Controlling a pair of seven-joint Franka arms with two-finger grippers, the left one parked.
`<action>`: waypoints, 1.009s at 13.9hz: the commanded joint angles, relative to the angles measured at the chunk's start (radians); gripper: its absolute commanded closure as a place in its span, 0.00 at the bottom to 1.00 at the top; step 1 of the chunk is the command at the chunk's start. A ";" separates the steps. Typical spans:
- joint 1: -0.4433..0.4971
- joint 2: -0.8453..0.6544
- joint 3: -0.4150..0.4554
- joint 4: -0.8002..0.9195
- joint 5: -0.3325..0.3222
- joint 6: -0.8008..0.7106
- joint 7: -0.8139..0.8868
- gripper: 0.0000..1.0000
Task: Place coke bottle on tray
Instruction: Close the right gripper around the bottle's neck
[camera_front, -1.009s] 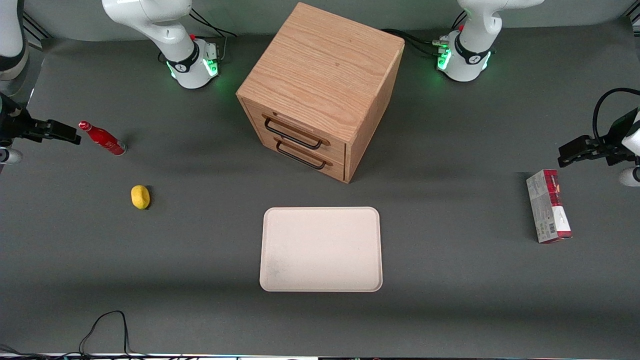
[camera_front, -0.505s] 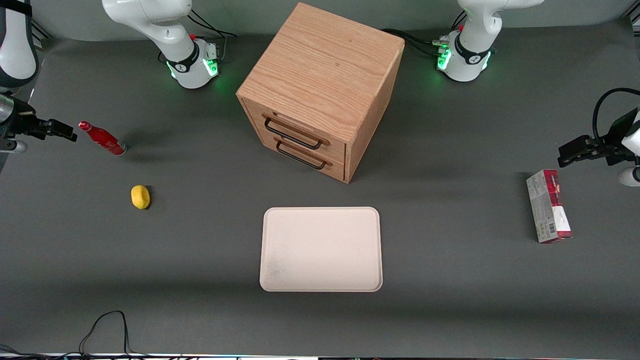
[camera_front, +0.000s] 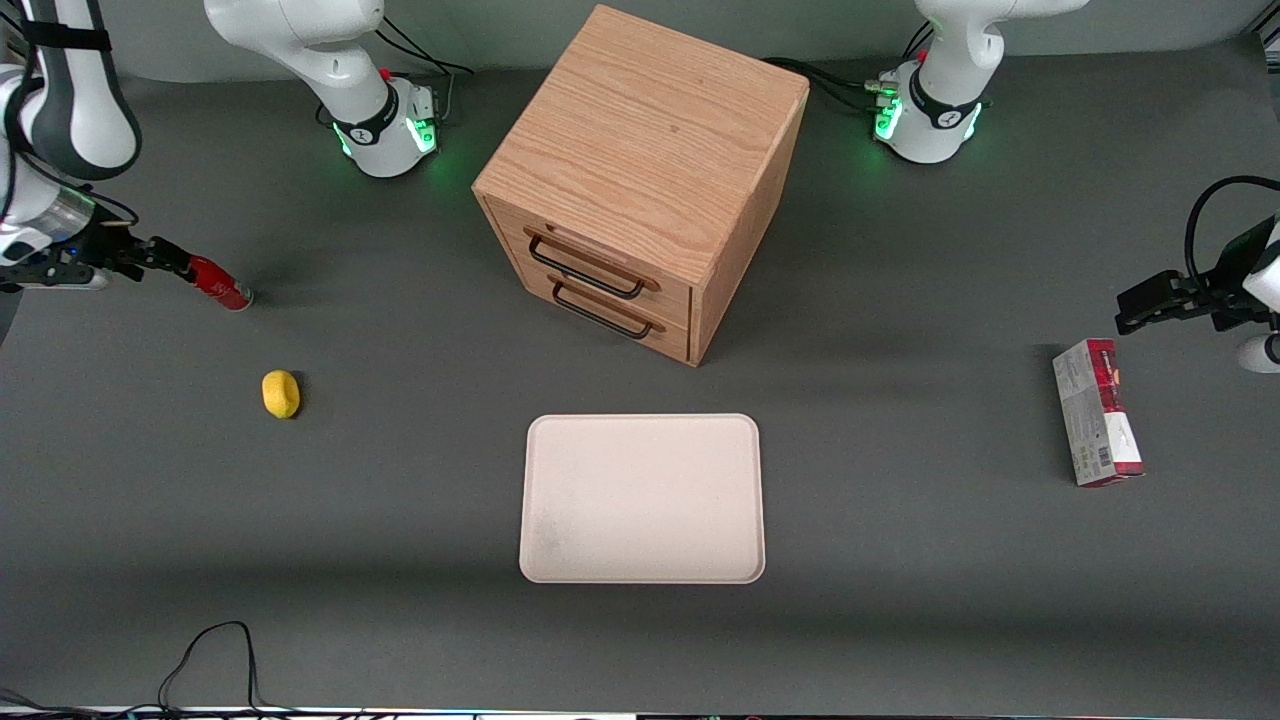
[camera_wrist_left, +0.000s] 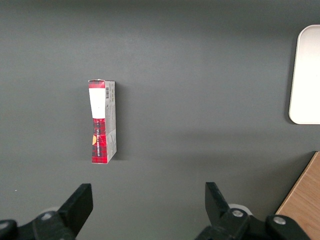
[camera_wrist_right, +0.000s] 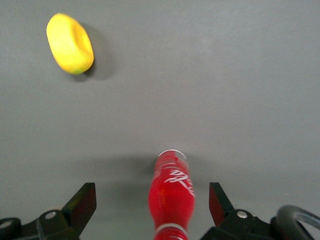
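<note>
Approach step in hand. Gripper (camera_wrist_right: 152, 205) spread wide, straddling the coke bottle (camera_wrist_right: 171, 192) standing on the mat, left edge of front view. Next: descend, close, carry to tray (camera_front: 642, 497), lower centre.

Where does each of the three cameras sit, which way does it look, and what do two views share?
Front view: high before the table, looking down on the flat cream-white tray; both arms show.
Right wrist view: on the working arm, looking down at the small red-labelled coke bottle, which stands between the open fingers of the end effector.
Left wrist view: on the parked arm, looking down at the red-and-grey carton; its own fingers show.
Shared: the yellow lemon-like lump shows in the front and right wrist views.
</note>
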 joint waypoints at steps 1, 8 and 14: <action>0.005 -0.037 -0.021 -0.052 -0.053 0.036 -0.008 0.00; -0.001 -0.037 -0.094 -0.064 -0.148 0.036 -0.005 0.00; -0.003 -0.032 -0.100 -0.064 -0.148 0.013 -0.005 1.00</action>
